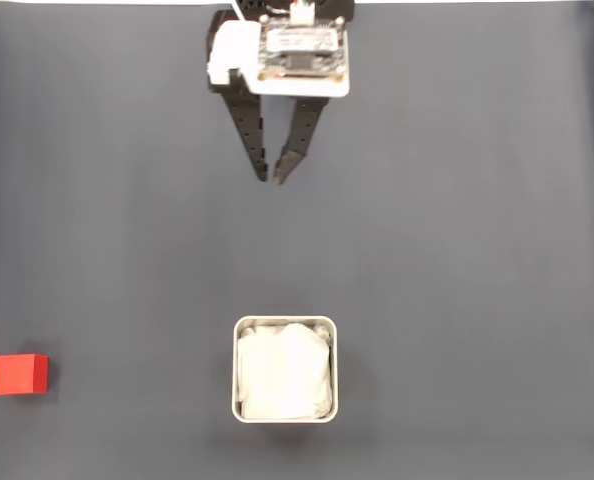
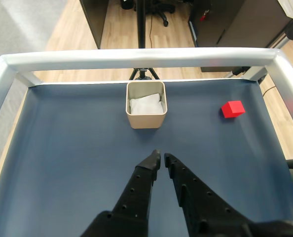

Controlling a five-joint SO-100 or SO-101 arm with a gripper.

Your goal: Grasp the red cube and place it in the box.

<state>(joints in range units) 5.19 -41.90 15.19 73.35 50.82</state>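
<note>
The red cube point(image 1: 21, 374) sits on the dark mat at the lower left edge of the fixed view; in the wrist view the cube point(image 2: 233, 108) lies far right, level with the box. The box point(image 1: 284, 320), a square beige plastic bin with a white lining, stands at the bottom centre of the fixed view, and the same box point(image 2: 146, 120) is straight ahead in the wrist view. My gripper point(image 1: 272, 178) hangs at the top centre, well apart from both. Its black fingertips nearly touch, with nothing between them, as the gripper point(image 2: 162, 156) also shows from the wrist.
A dark blue mat point(image 1: 477, 250) covers the table. A silver metal rail point(image 2: 136, 58) frames the far and side edges of the table in the wrist view, with wooden floor and furniture legs beyond it.
</note>
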